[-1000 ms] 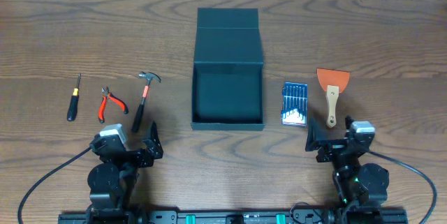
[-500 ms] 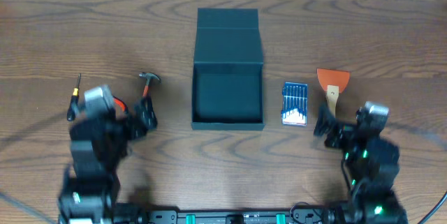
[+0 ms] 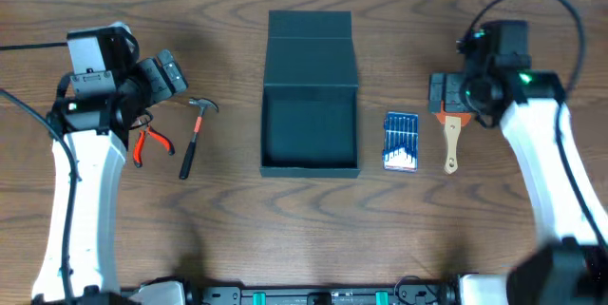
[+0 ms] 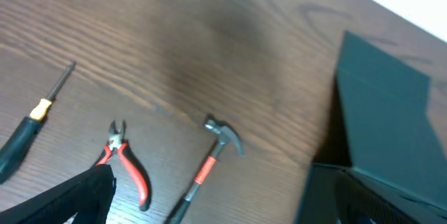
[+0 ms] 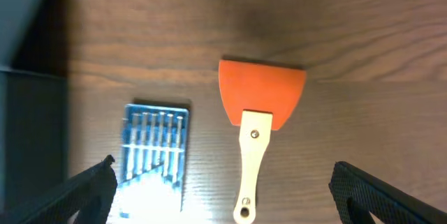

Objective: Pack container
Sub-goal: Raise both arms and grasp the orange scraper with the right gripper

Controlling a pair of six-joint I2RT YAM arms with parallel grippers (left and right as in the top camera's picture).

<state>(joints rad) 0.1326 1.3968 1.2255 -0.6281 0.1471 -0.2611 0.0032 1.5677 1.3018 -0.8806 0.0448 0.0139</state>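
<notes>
Sitting open at mid-table with its flap laid back, the container [image 3: 310,139] looks like light, stiff cardboard, best held by its side walls. The left gripper [image 3: 169,72] hovers wide open near the hammer [image 3: 193,139]; the right gripper [image 5: 222,182], equally spread, hangs above the orange scraper [image 5: 260,105].

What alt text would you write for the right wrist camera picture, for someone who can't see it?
An orange-bladed scraper with a wooden handle lies on a brown wooden table, seen from above. A small blue case of bits lies to its left, and the right end effector hangs open above them.
</notes>
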